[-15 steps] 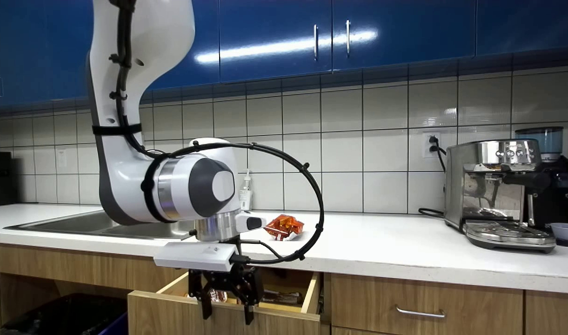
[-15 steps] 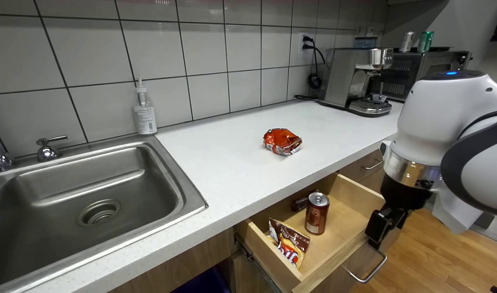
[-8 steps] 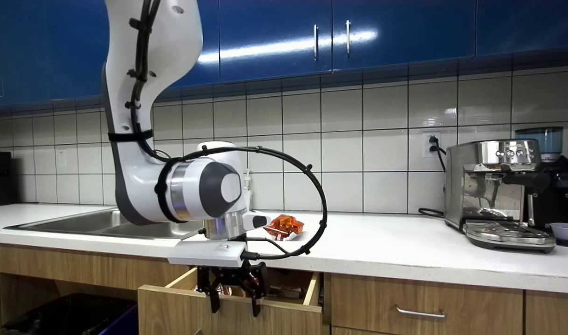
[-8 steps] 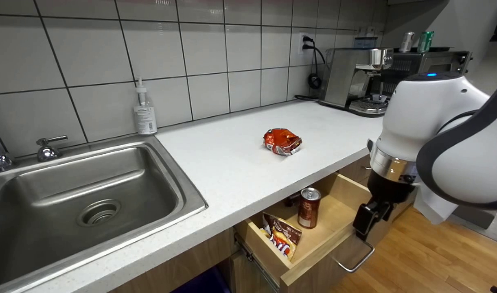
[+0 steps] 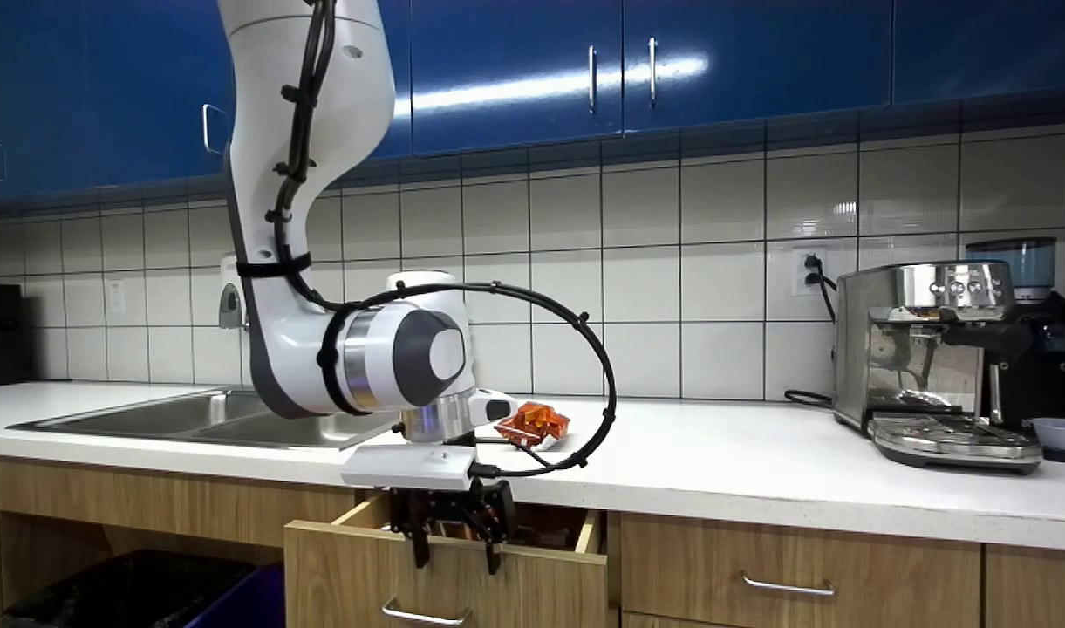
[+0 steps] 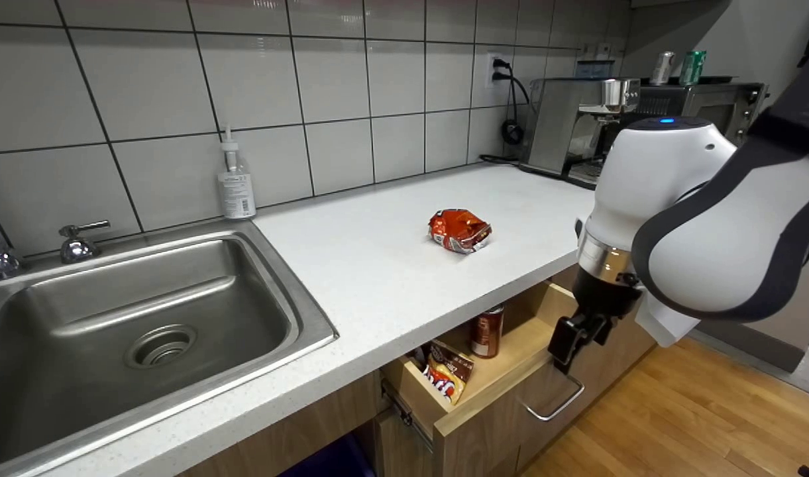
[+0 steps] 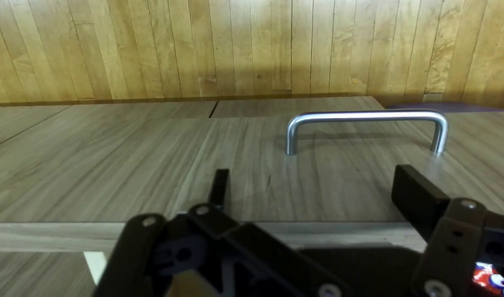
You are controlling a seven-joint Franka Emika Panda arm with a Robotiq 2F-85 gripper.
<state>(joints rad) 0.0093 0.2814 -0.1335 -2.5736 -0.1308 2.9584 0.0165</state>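
Drawer is what your gripper is nearest to, and it sticks part way out from under the counter. So you can judge the work on it as partly done: the back part is tucked under the counter top, and the front part is left outside. In an exterior view you see a brown can already inside, standing up, and a snack bag tilted near the side wall. A crumpled red bag lies on the counter, outside the drawer.

Your gripper's two fingers are wide apart and point down, and you hold nothing between them. They hang at the outside of the drawer's front, higher than the handle, with their middle a bit to one side of it. They look like they touch the wood, or nearly do, but you can't tell for sure.

Now look at which way the drawer points. Its front faces out to the room, away from the tiled wall. The front's long side runs level, along the counter's edge, and the handle's bar runs the same way. The drawer slides straight across that line. Its back is hidden, so you can't tell if the whole box is longer side to side or front to back.
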